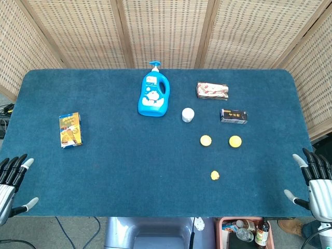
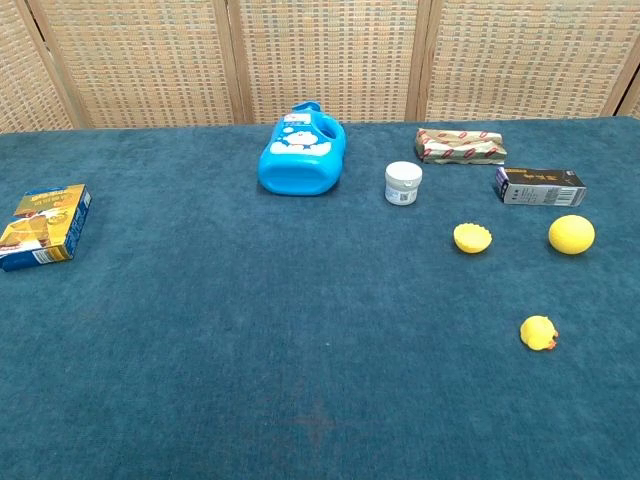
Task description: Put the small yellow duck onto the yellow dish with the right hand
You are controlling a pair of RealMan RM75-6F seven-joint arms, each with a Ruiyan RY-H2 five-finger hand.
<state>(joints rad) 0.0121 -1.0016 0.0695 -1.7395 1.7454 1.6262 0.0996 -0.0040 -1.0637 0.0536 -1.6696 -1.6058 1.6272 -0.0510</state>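
Overhead, in the head view, the small yellow duck (image 1: 215, 175) lies on the blue table (image 1: 129, 171) in the lower right part of the frame, too small there to tell which way it faces or where its long axis runs. The yellow dish (image 1: 206, 140) sits above it and slightly left, apart from it, with a yellow ball (image 1: 235, 141) to the dish's right. The right hand (image 1: 314, 181) rests at the right edge of the frame off the table's corner, fingers spread and holding nothing, well apart from the duck, which lies to its left. The left hand (image 1: 13, 181) shows at the lower left edge, fingers likewise apart and empty. Further up are a blue pump bottle (image 1: 154, 96), a white jar (image 1: 188, 114), a foil packet (image 1: 212, 90), a black box (image 1: 233, 115) and, at left, a snack box (image 1: 70, 129).

In the chest view neither hand appears, but the duck (image 2: 538, 333) is clearer: an orange patch, seemingly the beak, shows at its lower right. The dish (image 2: 472, 237) reveals a scalloped rim.
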